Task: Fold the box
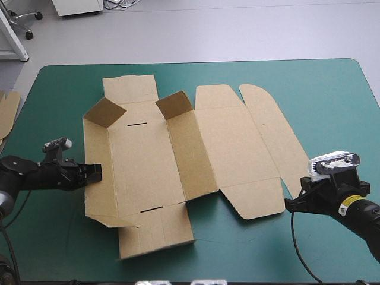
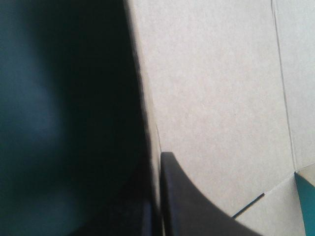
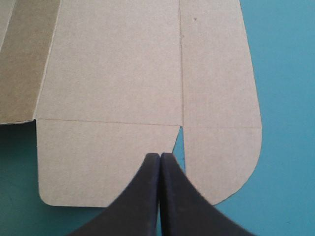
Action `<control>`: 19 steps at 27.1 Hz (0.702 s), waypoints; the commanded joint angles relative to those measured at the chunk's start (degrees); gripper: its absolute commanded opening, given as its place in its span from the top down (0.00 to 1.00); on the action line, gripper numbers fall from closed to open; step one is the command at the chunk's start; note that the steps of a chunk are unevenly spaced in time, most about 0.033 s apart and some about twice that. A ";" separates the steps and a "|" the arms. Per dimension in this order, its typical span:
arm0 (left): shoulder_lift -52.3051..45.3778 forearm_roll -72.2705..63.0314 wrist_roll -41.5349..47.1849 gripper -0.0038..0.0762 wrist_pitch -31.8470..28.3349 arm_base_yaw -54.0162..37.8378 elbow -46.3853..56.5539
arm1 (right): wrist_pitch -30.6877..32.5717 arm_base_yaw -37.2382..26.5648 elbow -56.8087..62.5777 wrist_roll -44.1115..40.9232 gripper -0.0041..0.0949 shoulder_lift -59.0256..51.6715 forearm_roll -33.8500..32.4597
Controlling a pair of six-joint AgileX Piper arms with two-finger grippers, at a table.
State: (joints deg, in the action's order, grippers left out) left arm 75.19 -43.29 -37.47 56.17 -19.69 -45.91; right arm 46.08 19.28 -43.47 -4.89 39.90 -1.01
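The brown box (image 1: 142, 160) lies in the middle of the table as a cut sheet, partly raised. Its left wall (image 1: 98, 142) and a middle wall (image 1: 191, 155) stand up, with two far corner flaps (image 1: 174, 105) lifted. The lid panel (image 1: 237, 139) lies flat to the right. My left gripper (image 1: 97, 172) is shut on the left wall; in the left wrist view (image 2: 158, 196) the wall's thin edge runs between the fingers, with the box floor (image 2: 221, 98) beyond. My right gripper (image 1: 290, 205) is shut just off the lid's near right corner, pointing over a rounded lid flap (image 3: 221, 157).
An edge of more brown board (image 1: 7, 110) shows at the table's left edge. Bare teal-green cover (image 1: 332, 113) lies to the right of the lid and along the near edge.
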 commanded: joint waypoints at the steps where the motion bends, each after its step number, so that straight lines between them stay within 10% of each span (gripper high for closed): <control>1: -0.25 2.24 0.17 0.97 2.22 1.81 -9.48 | -3.92 0.06 -2.06 0.32 0.98 0.29 -0.25; 19: 5.82 54.99 19.31 0.97 -8.75 39.54 -25.63 | -8.00 0.06 -2.06 0.19 0.98 5.48 2.05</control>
State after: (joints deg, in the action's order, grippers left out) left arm 82.84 0.54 -22.60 52.17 15.91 -69.47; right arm 41.49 19.28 -43.47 -4.82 45.42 0.87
